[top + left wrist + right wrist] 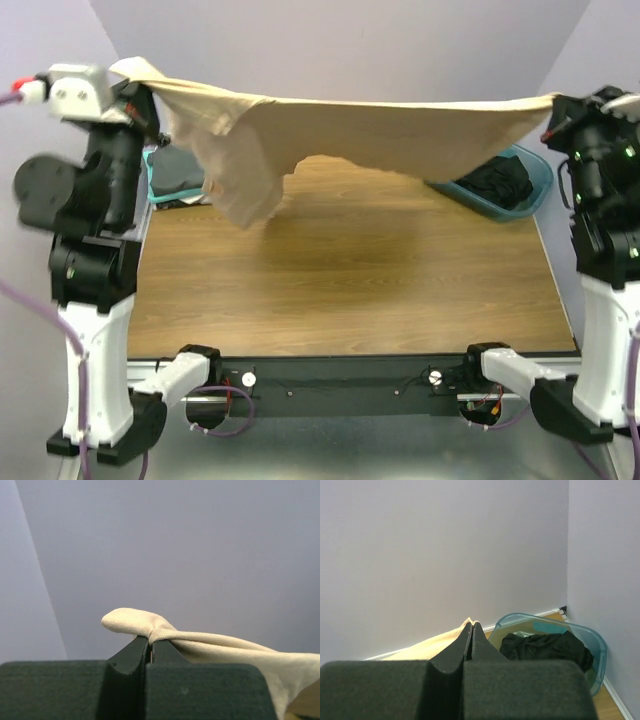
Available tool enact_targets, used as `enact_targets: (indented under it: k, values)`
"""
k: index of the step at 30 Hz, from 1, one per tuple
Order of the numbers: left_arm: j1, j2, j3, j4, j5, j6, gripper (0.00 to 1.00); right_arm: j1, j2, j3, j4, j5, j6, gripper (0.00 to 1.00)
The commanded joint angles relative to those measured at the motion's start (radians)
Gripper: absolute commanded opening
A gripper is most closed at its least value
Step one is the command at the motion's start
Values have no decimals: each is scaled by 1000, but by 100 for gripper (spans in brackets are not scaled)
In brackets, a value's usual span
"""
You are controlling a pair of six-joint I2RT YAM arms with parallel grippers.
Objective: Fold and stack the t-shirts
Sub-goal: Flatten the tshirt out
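Note:
A tan t-shirt [400,128] hangs stretched in the air across the back of the table, held up at both ends. My left gripper [140,90] is shut on its left end; the wrist view shows a knot of tan cloth [132,621] pinched at the fingertips. My right gripper [556,105] is shut on its right end, with a sliver of tan cloth [440,642] showing beside the closed jaws. One part of the shirt droops down at the left [240,190]. A dark folded shirt [178,172] lies at the back left.
A teal plastic tub [505,180] with black clothing [545,647] in it stands at the back right, partly under the stretched shirt. The wooden table [340,290] lies below. Purple walls close the back and sides.

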Motion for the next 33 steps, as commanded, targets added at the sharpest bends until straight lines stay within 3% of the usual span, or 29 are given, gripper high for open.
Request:
enact_targets:
  k: [1,9,14,19,23,27,28,29,31,32,33]
  values:
    - [3,-128,-21,48,-21,64,0,-6,-121,-63,22,25,-45,0]
    - [3,-170,144,-96,28,95,0,-6,-223,-45,2,25,-19,0]
    - [3,-115,206,-108,166,49,0,-6,-204,-10,2,34,28,0]
    - [3,-30,18,-23,267,15,0,-6,-149,-134,17,85,53,0]
    - [3,126,-154,45,269,17,0,-6,-66,-377,138,176,20,0]
    - [5,446,-237,108,298,35,1,-4,107,-548,314,186,4,0]
    - [5,518,-213,109,319,63,7,-4,150,-559,365,181,2,0]
    - [5,654,-150,119,330,57,27,-4,264,-562,384,174,4,0]
    - [2,779,-66,120,364,45,46,-9,378,-530,416,133,2,0]
    - [2,871,24,110,385,19,77,-12,474,-502,413,120,1,5]
    - [2,901,55,109,410,0,84,-12,510,-481,411,100,4,17]
